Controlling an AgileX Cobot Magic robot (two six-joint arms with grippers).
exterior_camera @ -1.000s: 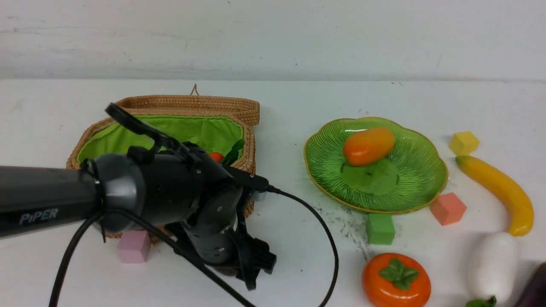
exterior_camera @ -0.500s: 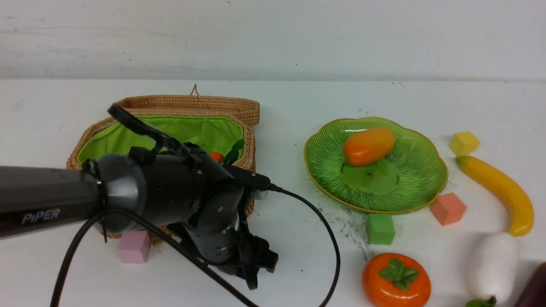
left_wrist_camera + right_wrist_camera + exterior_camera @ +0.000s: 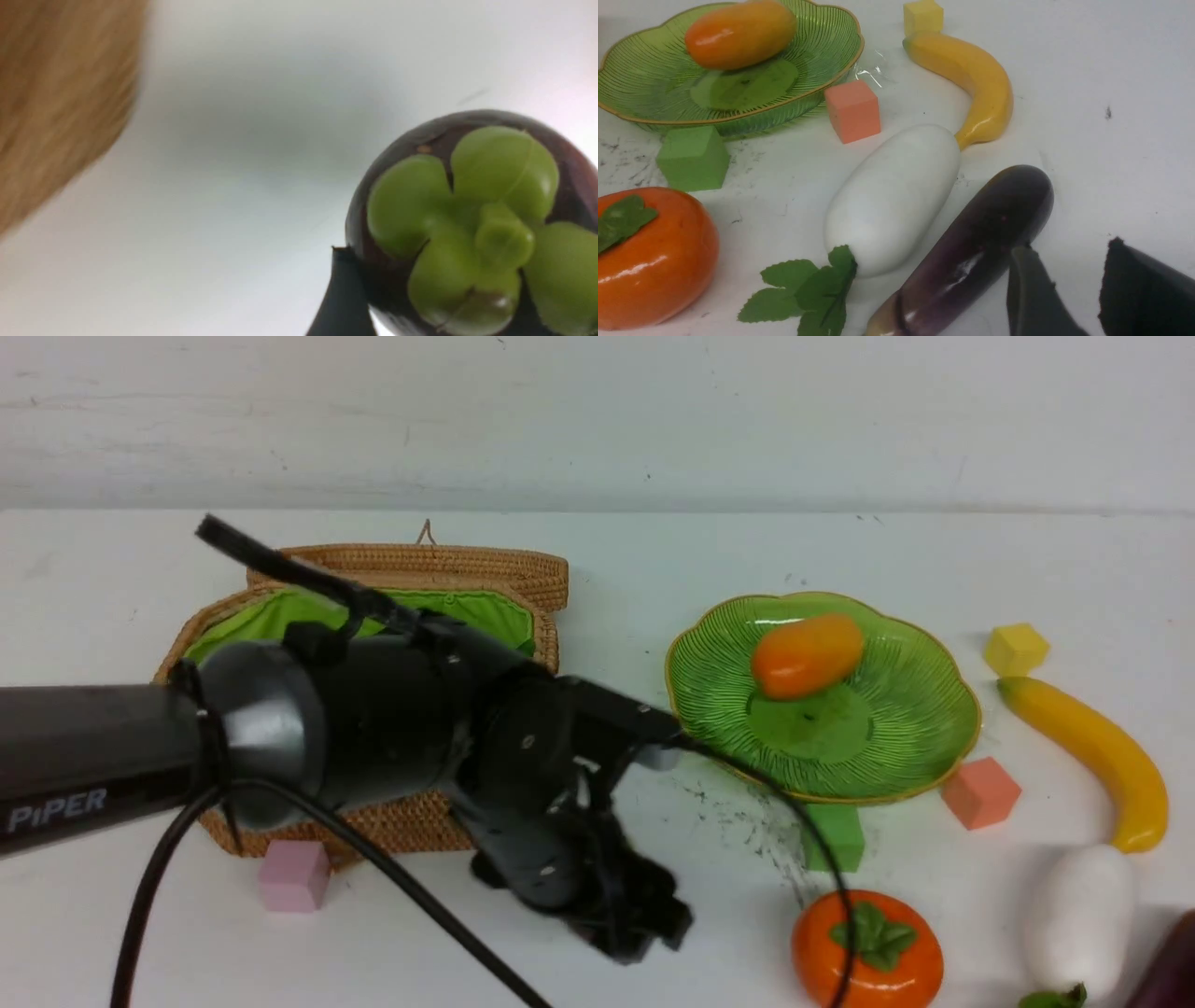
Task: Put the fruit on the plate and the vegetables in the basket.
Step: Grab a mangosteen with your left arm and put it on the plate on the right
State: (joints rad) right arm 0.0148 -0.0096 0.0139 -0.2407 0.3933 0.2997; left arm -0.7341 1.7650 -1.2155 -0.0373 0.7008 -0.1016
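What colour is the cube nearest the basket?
The cube is pink; the front view shows it best.

Mango (image 3: 807,655) on plate (image 3: 896,747), mangosteen (image 3: 472,224) gripped

Robotics lab bench: a black robot arm (image 3: 93,756) stamped PIPER, black cable (image 3: 425,908) trailing, stretches over a scuffed white tabletop (image 3: 653,560) before a plain white wall (image 3: 597,420). Props on it include a glossy orange toy persimmon (image 3: 892,963) with green cap and a small pink foam cube (image 3: 294,875).
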